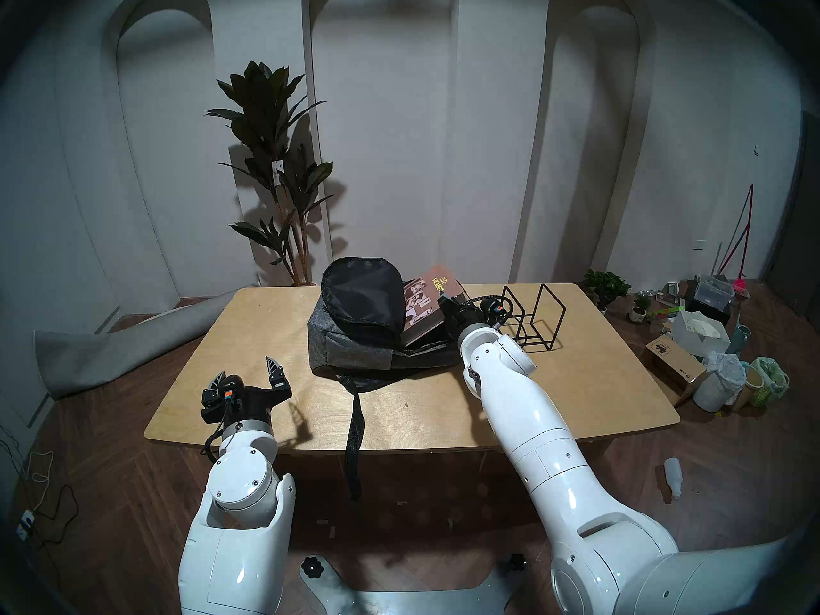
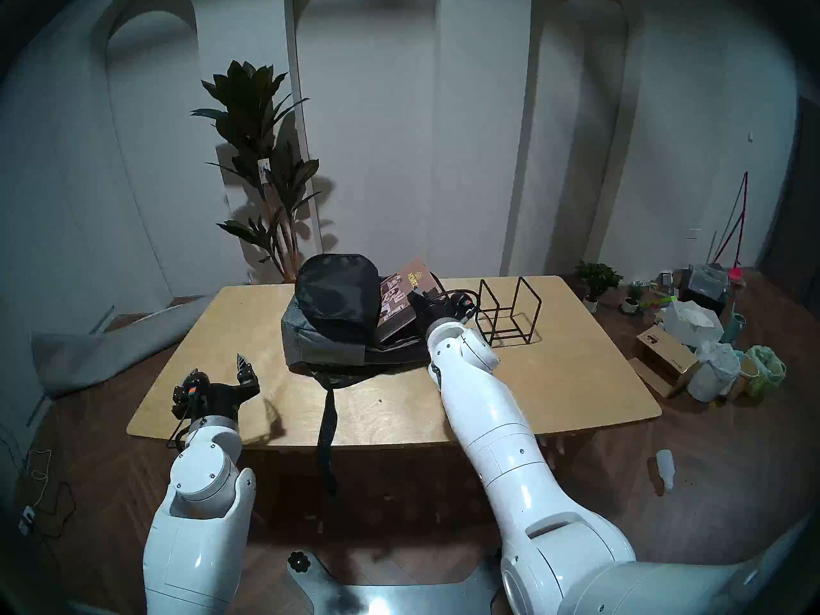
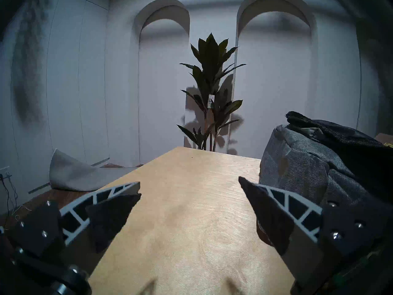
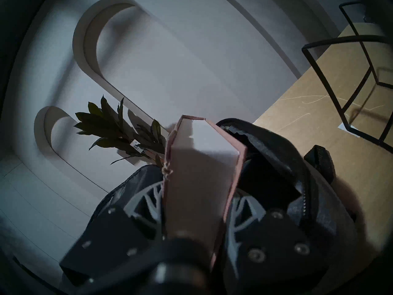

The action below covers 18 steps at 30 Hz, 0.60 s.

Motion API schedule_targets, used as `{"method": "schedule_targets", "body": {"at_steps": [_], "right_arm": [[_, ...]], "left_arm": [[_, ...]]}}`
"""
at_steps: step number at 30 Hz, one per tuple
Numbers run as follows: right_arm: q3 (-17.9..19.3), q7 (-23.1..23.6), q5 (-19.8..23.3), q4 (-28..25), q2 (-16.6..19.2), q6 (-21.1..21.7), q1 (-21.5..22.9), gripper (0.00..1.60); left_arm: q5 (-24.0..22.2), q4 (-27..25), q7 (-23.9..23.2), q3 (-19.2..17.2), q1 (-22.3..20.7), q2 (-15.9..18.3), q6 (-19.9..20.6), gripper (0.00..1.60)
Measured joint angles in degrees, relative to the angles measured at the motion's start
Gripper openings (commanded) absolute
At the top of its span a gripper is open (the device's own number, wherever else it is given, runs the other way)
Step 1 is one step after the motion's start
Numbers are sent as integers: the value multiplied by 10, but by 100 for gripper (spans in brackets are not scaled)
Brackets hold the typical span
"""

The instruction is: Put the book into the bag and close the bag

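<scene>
From the head views: book (image 1: 428, 300) half inside the bag (image 1: 355, 334) near the counter's (image 1: 577, 392) far edge, tilted, title corner sticking out; flap up, zipper undone. Left wrist view: left tool (image 3: 189, 187) spread wide and empty near the front left corner. Right wrist view: right tool (image 4: 194, 199) clamped on the book's page edge. Remaining, probably: push fully in, zip shut.

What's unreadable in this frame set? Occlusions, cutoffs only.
- Book lower end: head views, hidden behind bag flap; depth inside unclear.
- Right gripper fingertips: right wrist view, covered by the book.
- Bag zipper pull: not found in any view.
- Book in left wrist view: cut off by edge.
</scene>
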Motion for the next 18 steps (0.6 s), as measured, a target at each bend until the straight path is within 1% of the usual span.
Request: {"method": "schedule_targets", "body": {"at_steps": [6,13,18], "right_arm": [[-4,-10,-1,3,-3,2,3,0],[-8,-46,2,-7,-5,31,6,0],[-11,-57,7,-10,-6,40,8,0]], "left_arm": [[0,-4,6,-3,6,-1,0,160],[1,-7,12,-4,10,-1,-1,160],[1,-9,15,-3,12,-1,-1,160]]}}
